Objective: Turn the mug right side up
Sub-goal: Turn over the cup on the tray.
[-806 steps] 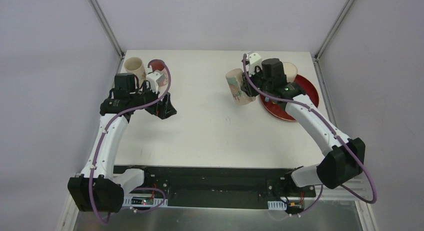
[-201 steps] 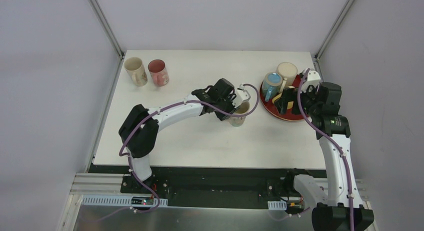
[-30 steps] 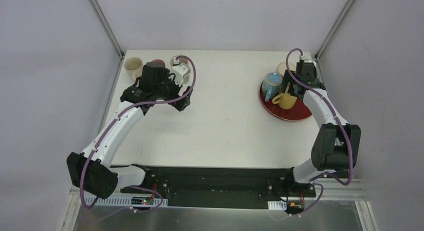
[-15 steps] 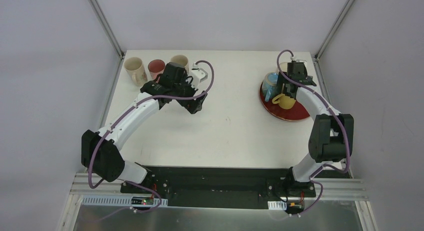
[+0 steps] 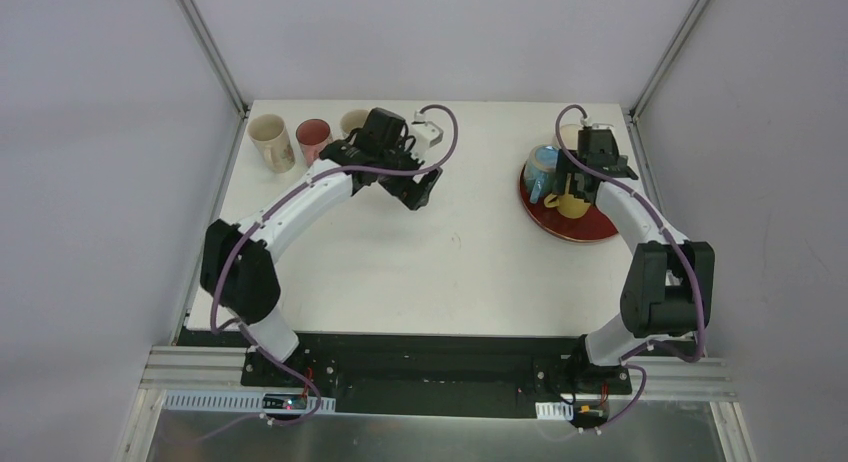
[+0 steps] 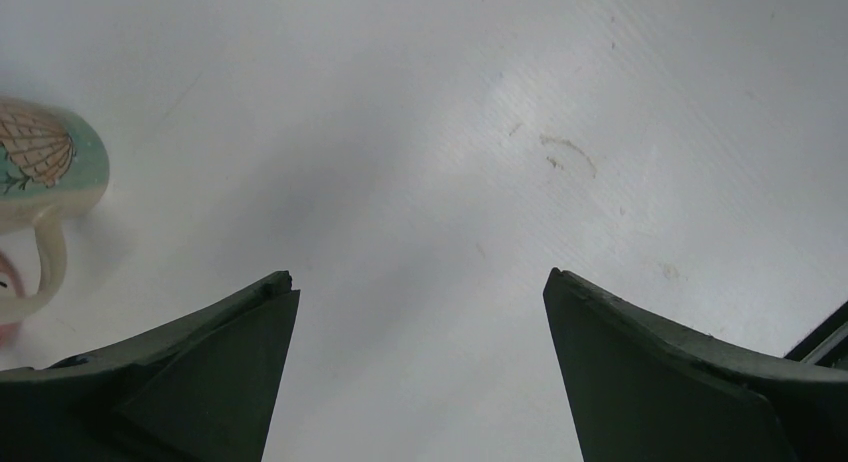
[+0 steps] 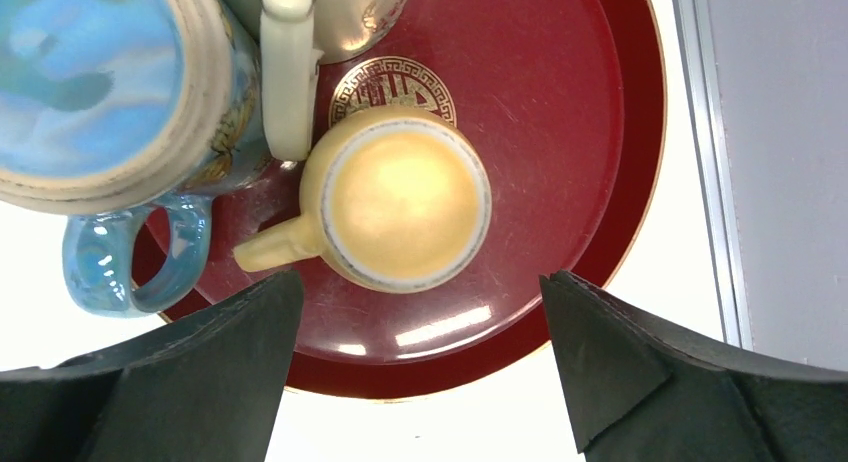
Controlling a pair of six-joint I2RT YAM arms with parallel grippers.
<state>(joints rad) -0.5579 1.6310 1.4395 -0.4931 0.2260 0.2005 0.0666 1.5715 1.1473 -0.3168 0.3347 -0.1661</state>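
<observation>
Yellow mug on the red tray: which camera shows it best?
The right wrist view: it looks straight down on the yellow mug, large, handle clear. Top external shows it tiny beside the right arm; left wrist misses it entirely.

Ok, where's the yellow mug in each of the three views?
Top external: yellow mug on the red tray, far right of the table.
Left wrist: not in view.
Right wrist: yellow mug at centre, on the red tray.
Shared landmark: the blue mug, left of it in both.
</observation>
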